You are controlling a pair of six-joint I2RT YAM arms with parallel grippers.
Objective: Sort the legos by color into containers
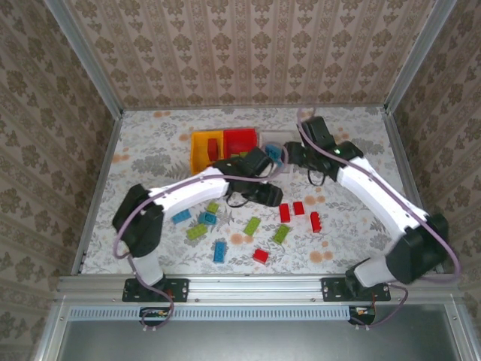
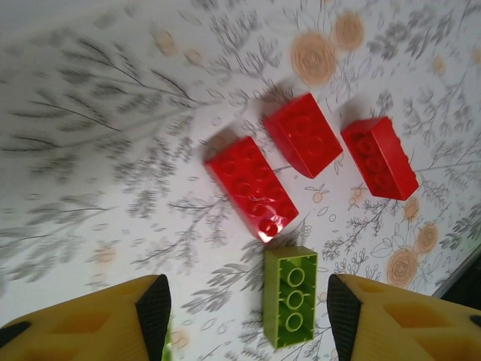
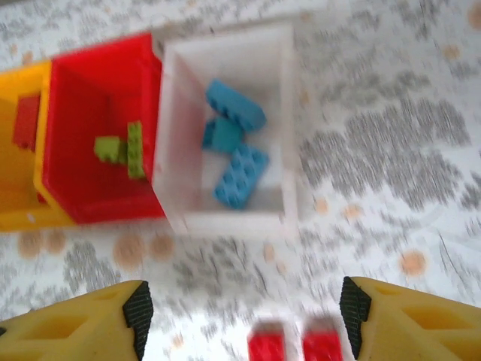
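The containers stand in a row at the back: a yellow bin (image 1: 200, 154), a red bin (image 1: 242, 135) and a white bin (image 1: 269, 136). In the right wrist view the white bin (image 3: 225, 222) holds three blue legos (image 3: 240, 174), the red bin (image 3: 101, 203) holds green legos (image 3: 134, 149), and the yellow bin (image 3: 22, 218) holds a red one. My right gripper (image 3: 244, 316) hangs open and empty just in front of the white bin. My left gripper (image 2: 248, 308) is open above the table, and an upturned green lego (image 2: 290, 295) lies between its fingers, near the right one.
Three red legos (image 2: 252, 188) lie just beyond the green one. Loose bricks are scattered over the near half of the table: red (image 1: 261, 256), green (image 1: 252, 226) and blue (image 1: 219, 251). Both arms reach toward the middle and nearly cross in front of the bins.
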